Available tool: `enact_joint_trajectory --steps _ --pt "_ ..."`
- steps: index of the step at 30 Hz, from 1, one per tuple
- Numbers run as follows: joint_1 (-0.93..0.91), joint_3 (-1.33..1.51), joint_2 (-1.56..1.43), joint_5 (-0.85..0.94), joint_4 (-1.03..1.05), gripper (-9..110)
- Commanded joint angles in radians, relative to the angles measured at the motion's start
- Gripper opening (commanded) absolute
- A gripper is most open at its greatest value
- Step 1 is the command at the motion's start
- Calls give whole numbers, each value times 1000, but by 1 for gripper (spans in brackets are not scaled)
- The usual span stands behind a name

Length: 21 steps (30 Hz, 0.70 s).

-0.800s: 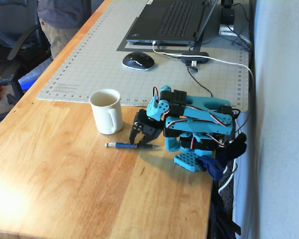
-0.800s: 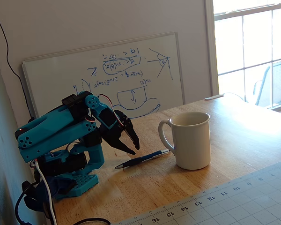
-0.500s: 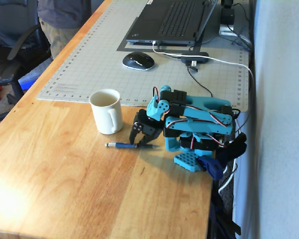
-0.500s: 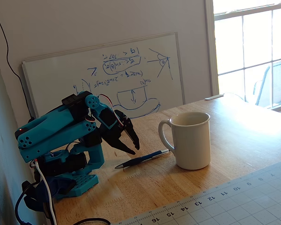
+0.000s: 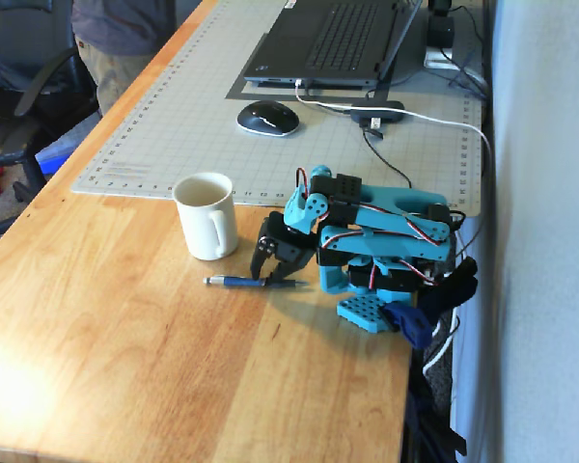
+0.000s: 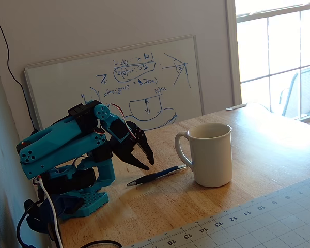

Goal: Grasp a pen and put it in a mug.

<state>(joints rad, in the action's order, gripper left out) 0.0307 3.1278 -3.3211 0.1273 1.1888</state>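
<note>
The dark blue pen (image 5: 256, 282) lies flat on the wooden table, just in front of the cream-white mug (image 5: 206, 214), which stands upright with its handle toward the arm. My gripper (image 5: 262, 277) is lowered over the middle of the pen, jaws parted, fingertips close above or at it. In the other fixed view the pen (image 6: 157, 175) lies left of the mug (image 6: 211, 154), its silvery end near the mug's base. There the gripper (image 6: 148, 165) hangs open just above the pen's left half. I cannot tell whether it touches the pen. The mug looks empty.
A grey cutting mat (image 5: 222, 116) behind the mug carries a laptop (image 5: 338, 39), a mouse (image 5: 267, 118) and a cabled hub (image 5: 376, 111). A whiteboard (image 6: 119, 82) leans on the wall behind the arm. The table edge runs close beside the arm's base (image 5: 367, 311).
</note>
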Motion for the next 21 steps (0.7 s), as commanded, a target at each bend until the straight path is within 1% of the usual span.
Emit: enact_joint_trajectory --steps 1,6,12,17,21 --pt "-12 -101 77 -35 -18 5" --pt "-23 -202 230 -230 -28 5" --pt "-34 -268 298 -552 -28 5" --pt "-35 -268 307 -836 -28 5" --pt "-35 -273 393 -1048 -58 5"
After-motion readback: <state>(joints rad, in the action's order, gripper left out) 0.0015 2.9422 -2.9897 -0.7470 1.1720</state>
